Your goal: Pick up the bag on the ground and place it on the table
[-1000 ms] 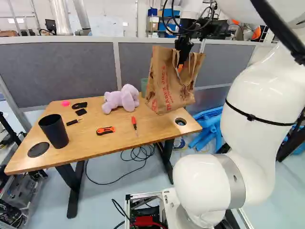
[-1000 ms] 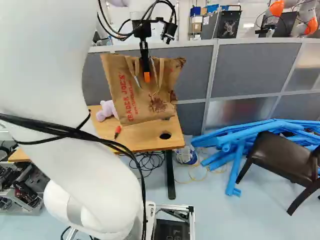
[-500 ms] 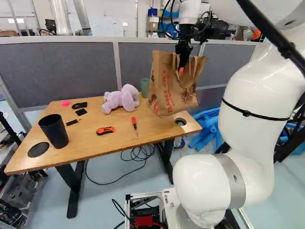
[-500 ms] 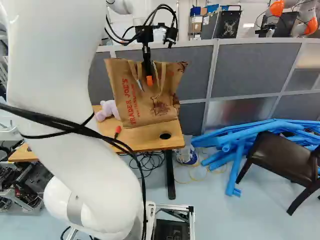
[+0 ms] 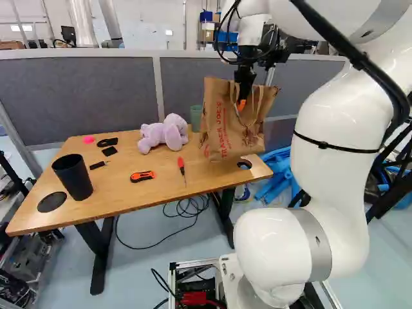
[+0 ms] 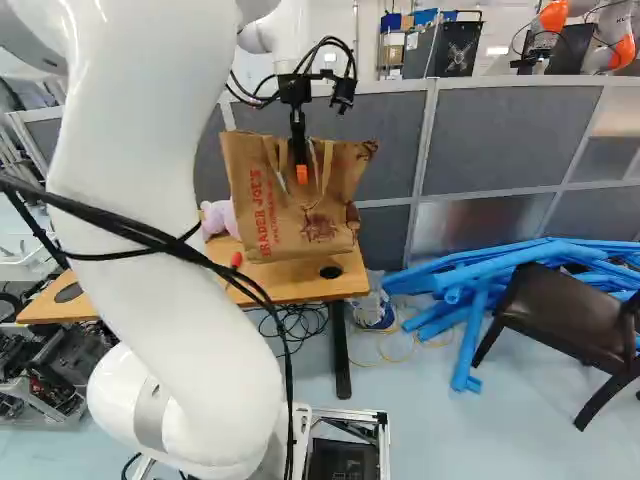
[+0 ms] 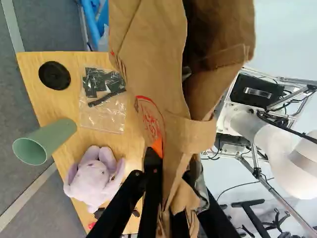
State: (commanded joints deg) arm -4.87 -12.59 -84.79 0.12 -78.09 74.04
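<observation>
While the white arm (image 5: 335, 167) lowers, its gripper (image 6: 301, 173) is clamped on the paper bag (image 5: 222, 129), over the wooden table (image 5: 116, 193), at 2 o'clock. One fingertip hidden; bag-tabletop contact indeterminate. Grey partition (image 5: 77, 96) at 12; plush animal (image 5: 164, 134) at bag's 9.

- Base views: bright, diffuse indoor light, apparently from overhead; back wall (image 5: 148, 24) nearly washed out.
- White arm (image 5: 331, 174): pale highlights above, soft grey shading beneath.
- Floor (image 5: 154, 261): pale sheen, dimmer under the table (image 5: 122, 187).
- Wrist view: deep shadow inside the paper bag (image 7: 210, 29); small glints on clear plastic (image 7: 103, 121).
</observation>
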